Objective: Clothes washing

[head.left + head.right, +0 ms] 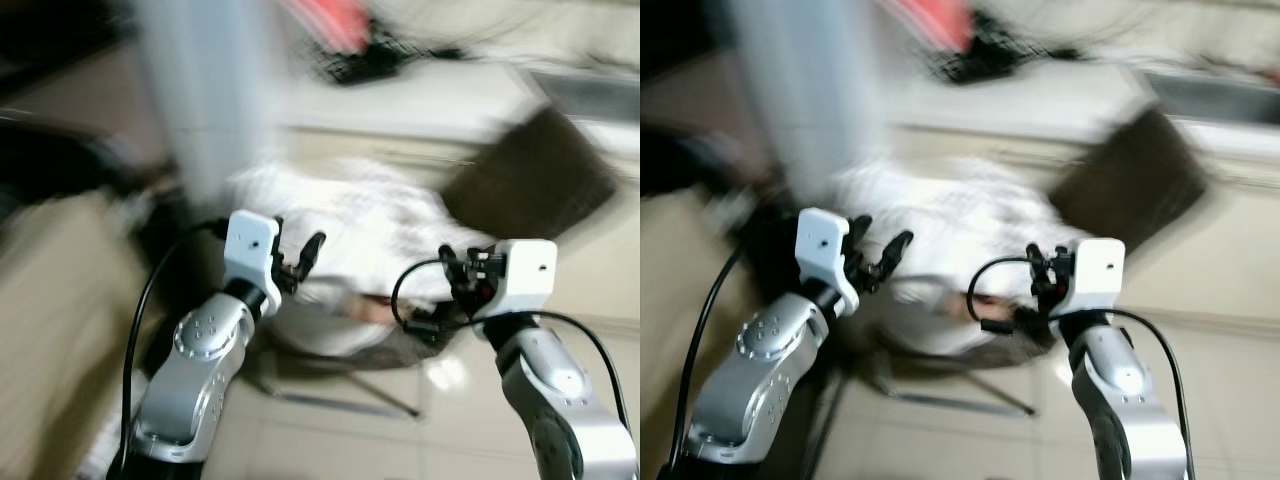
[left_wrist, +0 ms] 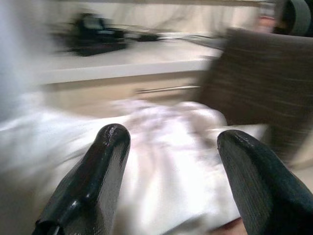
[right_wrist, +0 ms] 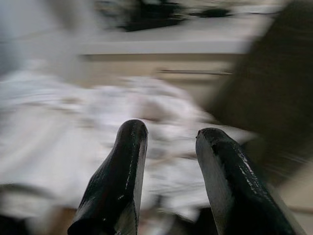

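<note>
A: Straight ahead of the robot, at about twelve o'clock from the two raised arms, a heap of white laundry (image 1: 350, 240) lies over what looks like a low frame. The whole picture is smeared, so I judge the robot to be walking or turning.

B: And the grippers?

A: The left gripper (image 2: 171, 161) has its fingers spread wide, with nothing between them. The right gripper (image 3: 168, 161) also stands parted and empty, with a narrower gap. Both point at the laundry but are short of it.

B: What could go wrong?

A: A dark cushion (image 1: 530, 175) sits at two o'clock, just beside the heap. A reach made while the body is moving could land there instead. Loose cloth also sags and slides, so a shallow pinch may lift one fold and drag the rest to the floor (image 1: 330, 440). The black cable (image 1: 410, 290) looping off the right wrist hangs near the fabric and might snag.
</note>
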### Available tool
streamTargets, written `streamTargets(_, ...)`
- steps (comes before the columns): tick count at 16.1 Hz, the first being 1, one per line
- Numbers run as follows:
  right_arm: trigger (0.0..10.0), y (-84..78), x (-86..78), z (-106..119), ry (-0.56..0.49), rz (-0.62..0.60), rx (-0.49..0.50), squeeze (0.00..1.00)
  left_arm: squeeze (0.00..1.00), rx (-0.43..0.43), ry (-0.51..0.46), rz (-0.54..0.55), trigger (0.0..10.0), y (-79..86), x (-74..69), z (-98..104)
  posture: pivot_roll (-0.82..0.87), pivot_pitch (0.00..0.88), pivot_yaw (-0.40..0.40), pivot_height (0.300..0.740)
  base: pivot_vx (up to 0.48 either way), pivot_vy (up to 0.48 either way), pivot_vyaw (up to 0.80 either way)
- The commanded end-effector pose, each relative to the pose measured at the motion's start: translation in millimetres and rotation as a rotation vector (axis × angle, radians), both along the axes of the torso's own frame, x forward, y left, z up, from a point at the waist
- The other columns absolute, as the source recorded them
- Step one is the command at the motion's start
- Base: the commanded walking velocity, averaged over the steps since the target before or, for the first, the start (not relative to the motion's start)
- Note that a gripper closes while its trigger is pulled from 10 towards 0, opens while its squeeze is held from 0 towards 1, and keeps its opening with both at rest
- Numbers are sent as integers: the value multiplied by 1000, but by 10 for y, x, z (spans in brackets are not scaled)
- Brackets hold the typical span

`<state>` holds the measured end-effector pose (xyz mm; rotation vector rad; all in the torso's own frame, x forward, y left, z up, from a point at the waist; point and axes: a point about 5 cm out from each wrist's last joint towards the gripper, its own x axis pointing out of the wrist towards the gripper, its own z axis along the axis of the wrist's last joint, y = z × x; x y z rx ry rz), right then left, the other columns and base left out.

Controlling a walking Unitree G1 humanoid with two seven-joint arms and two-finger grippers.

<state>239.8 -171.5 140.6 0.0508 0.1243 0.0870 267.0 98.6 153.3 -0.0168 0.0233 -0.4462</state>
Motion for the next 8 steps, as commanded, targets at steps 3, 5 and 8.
streamTargets(3,10000,23,4,82,-29,31,-20,0,0,5,3,-3,10000,-13,-11,10,-129,0,-22,740,300,0,0)
streamTargets(5,10000,105,-2,92,-26,120,-58,0,0,12,2,18,10000,21,-15,7,-129,0,-22,740,304,0,800)
streamTargets(8,10000,284,-35,117,-33,307,-70,0,0,30,-3,79,10000,162,-55,5,-121,0,-33,740,300,0,800)
